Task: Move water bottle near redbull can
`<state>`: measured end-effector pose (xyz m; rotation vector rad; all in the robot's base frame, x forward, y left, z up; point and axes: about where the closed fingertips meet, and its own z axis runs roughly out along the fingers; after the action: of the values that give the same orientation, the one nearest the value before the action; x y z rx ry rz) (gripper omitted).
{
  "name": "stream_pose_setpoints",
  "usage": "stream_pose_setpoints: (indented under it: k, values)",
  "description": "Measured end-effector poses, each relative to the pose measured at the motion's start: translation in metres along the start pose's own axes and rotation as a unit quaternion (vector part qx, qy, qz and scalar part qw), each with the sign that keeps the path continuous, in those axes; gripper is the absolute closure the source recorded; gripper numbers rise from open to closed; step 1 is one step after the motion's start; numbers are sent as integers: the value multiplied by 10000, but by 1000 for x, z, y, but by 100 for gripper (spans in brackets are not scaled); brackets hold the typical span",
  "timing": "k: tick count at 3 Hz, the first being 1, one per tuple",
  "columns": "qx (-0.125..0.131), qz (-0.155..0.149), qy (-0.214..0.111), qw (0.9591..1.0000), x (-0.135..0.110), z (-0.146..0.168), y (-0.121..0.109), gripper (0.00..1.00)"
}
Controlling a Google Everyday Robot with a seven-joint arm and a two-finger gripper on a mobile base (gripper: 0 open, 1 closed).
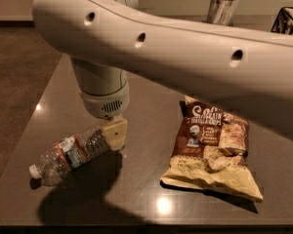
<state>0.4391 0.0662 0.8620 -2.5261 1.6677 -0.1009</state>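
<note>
**Gripper down at the base end of the water bottle**

Closest to me is the front edge of the dark, glossy table (136, 191), with ceiling lights glinting on it and a broad shadow to the left. Just beyond that shadow, the water bottle (71, 152) lies on its side at the table's near left. Its white cap points toward the near left corner and its base points up and to the right, with the orange-edged label around its middle. To the right, well apart from it, 1 brown and yellow bag of chips (210, 150) lies flat. The gripper (115, 138) hangs straight down at the bottle's base end, its cream tip touching or just beside the plastic. From here I cannot tell if it is open or closed. Above it the thick white arm (185, 48) spans the whole scene. At the far edge stand a tall pale cylinder (223, 6) and a black wire basket (289, 18).
</note>
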Motion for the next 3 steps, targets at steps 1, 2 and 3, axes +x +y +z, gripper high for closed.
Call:
stream_pose_setpoints:
  k: [1,2,3]
  values:
    - [-42,97,-15,9999,8,1,-5,62]
    - [-10,441,-64,9990,34,-10,-17,85]
    - [145,853,-41,9962,73,-29,-37,100]
